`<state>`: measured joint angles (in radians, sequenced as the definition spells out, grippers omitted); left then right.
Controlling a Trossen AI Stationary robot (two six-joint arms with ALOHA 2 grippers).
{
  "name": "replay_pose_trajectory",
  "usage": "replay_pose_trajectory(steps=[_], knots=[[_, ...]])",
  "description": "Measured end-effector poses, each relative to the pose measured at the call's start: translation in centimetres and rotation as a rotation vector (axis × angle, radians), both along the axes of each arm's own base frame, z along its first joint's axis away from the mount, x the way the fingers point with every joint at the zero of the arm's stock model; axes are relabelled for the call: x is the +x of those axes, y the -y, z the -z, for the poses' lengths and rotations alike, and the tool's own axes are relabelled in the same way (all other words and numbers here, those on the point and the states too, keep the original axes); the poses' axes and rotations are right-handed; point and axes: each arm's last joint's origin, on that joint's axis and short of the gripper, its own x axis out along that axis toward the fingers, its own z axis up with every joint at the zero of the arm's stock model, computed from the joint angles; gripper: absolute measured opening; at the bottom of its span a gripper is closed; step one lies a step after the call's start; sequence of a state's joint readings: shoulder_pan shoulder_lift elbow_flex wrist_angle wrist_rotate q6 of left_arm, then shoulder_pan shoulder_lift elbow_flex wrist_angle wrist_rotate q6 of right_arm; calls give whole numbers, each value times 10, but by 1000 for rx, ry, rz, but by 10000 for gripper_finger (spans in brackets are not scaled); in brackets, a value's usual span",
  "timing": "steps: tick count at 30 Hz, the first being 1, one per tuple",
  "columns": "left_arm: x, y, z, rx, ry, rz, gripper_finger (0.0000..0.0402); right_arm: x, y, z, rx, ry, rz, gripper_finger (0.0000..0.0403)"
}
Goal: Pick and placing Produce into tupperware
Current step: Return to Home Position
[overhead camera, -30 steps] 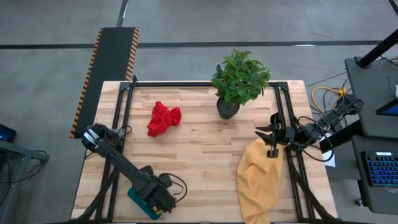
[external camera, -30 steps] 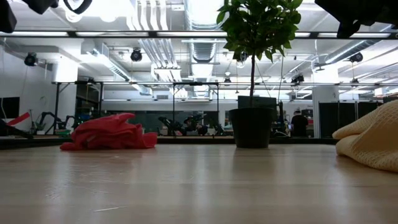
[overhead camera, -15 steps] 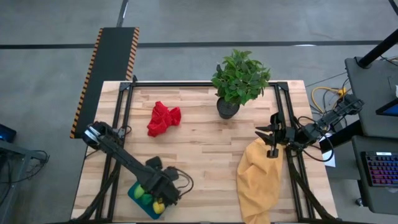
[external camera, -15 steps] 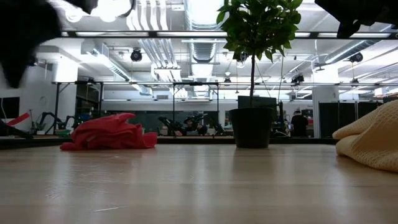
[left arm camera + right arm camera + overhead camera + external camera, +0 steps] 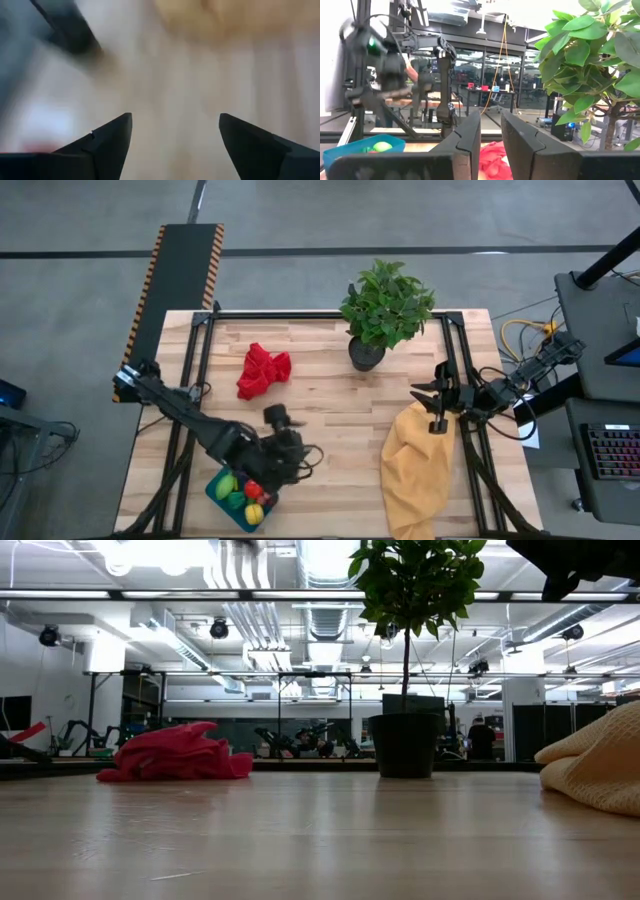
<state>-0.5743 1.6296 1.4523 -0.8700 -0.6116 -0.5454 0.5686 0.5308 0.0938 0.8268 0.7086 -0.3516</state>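
The teal tupperware sits at the table's near-left edge, with green, red and yellow produce lying inside it. It also shows in the right wrist view as the tupperware with a green piece in it. My left gripper is just right of the container over bare wood. In its own view the left gripper is open and empty. My right gripper waits at the right side above the mustard cloth, its fingers slightly apart.
A potted plant stands at the far middle and a crumpled red cloth lies far-left. The mustard-yellow cloth covers the near-right area. Bare wood lies in the table's middle. The low view shows only the red cloth, the pot and the yellow cloth.
My left gripper has swung from over the tupperware toward the table's right and slightly toward the far edge. It moved fast, with blur in its wrist view. The produce in the container is now uncovered. The right arm has kept still.
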Motion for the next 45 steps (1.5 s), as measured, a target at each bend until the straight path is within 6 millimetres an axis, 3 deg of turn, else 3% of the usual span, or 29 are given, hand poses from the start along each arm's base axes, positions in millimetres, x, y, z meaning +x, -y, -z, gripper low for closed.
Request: replay_pose_trajectory(steps=[4, 7, 13, 18, 25, 31, 35, 40, 42, 45], knots=[[20, -2, -14, 334, 377, -41, 283, 0, 0, 0, -52, -10, 16, 68], [35, -8, -10, 478, 519, 128, 283, 0, 0, 0, -126, -23, 38, 68], [45, -60, -2, 328, 809, 378, 283, 0, 0, 0, -77, -14, 23, 68], [64, -117, 11, 53, 836, 519, 283, 0, 0, 0, -55, -11, 16, 68], [73, -169, 17, 134, 835, 462, 283, 0, 0, 1, -62, -17, 17, 68], [57, -191, 4, 191, 788, 433, 256, 0, 0, 1, -75, -20, 21, 68], [35, -190, -5, 170, 653, 441, 176, 0, 0, 1, -76, -20, 21, 68], [-2, -185, -26, 154, 604, 446, 35, 0, 0, 0, -115, -23, 34, 68], [-20, -184, -32, 168, 638, 439, 12, 0, 0, -1, -138, -17, 44, 68], [-52, -183, -34, 206, 667, 385, 9, -2, 1, -4, -144, 10, 55, 68]])
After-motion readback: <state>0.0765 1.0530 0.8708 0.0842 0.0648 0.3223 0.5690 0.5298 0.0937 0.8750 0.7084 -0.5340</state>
